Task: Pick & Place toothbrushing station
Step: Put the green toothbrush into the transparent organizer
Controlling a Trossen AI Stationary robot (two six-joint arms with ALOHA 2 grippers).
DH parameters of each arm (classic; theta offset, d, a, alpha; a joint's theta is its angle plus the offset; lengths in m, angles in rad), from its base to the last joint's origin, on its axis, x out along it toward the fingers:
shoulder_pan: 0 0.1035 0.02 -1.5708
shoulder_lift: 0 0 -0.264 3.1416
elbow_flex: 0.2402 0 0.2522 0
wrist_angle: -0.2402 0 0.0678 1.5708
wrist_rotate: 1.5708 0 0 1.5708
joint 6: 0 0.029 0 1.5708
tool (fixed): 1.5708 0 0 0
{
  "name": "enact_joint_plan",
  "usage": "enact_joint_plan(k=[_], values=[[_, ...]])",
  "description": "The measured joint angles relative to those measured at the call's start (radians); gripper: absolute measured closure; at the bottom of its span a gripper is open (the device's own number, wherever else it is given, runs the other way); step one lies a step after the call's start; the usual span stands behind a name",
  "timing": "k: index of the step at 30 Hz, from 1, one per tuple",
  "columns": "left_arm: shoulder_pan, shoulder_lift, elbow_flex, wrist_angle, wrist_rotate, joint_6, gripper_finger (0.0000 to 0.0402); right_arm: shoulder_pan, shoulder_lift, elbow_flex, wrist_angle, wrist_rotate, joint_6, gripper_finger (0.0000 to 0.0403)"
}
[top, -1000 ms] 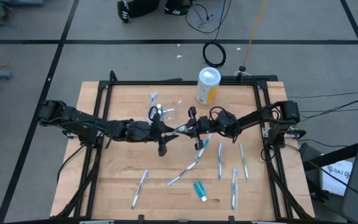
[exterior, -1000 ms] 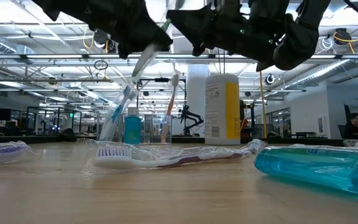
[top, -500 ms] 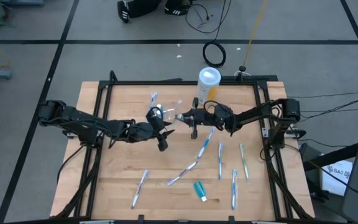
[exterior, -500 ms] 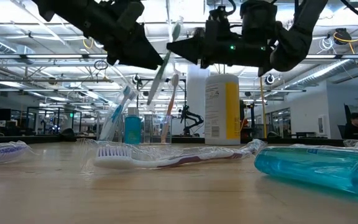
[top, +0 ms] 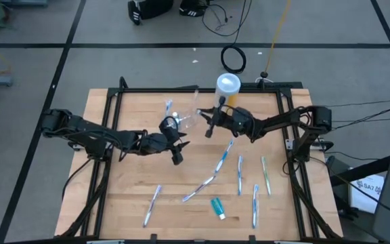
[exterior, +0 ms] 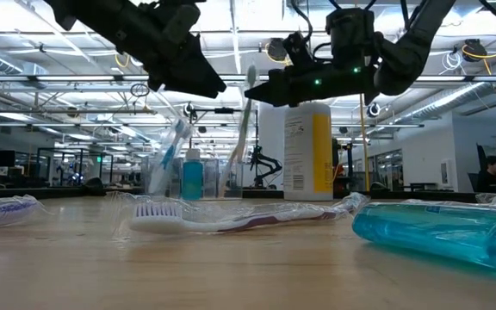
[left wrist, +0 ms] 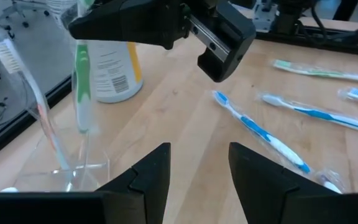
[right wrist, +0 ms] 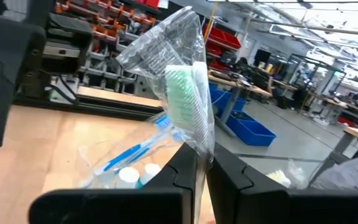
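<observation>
Step in hand: the right gripper (top: 206, 122), jaws clamped on a wrapped green toothbrush (left wrist: 82, 81), held it upright over the clear cup (top: 183, 120).
Left gripper (top: 176, 139): just beside the cup, jaws parted, holding nothing.
Cup contents: other toothbrushes (exterior: 167, 155) and a teal tube (exterior: 192, 178).
Loose toothbrushes (top: 240, 172): well apart from the cup.
Next move: probably lower, then release.

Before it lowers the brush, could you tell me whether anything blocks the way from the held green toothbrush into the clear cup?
Nothing visible does. The right gripper holds the green toothbrush upright above the clear cup, which already holds brushes; the left gripper waits beside it, fingers open.
</observation>
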Motion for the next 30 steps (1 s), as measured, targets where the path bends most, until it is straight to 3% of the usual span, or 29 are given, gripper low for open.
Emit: enact_joint_plan(k=[6, 15, 21, 30], values=[[0.026, 0.0, 0.0, 0.001, 0.0, 0.0, 0.0233, -0.009, 0.001, 0.0, 0.045, -0.074, 0.0, 0.0389], [0.049, 0.0, 0.0, 0.002, 0.0, -0.001, 0.0234, -0.04, 0.002, 0.0, 0.07, -0.074, -0.005, 0.0388], [0.081, 0.0, 0.0, 0.032, 0.001, 0.004, 0.0234, -0.077, 0.047, 0.0, 0.066, -0.074, 0.1, 0.0388], [0.106, 0.0, 0.0, 0.048, 0.003, 0.007, 0.0233, -0.073, 0.082, 0.0, 0.09, -0.069, 0.075, 0.0388]])
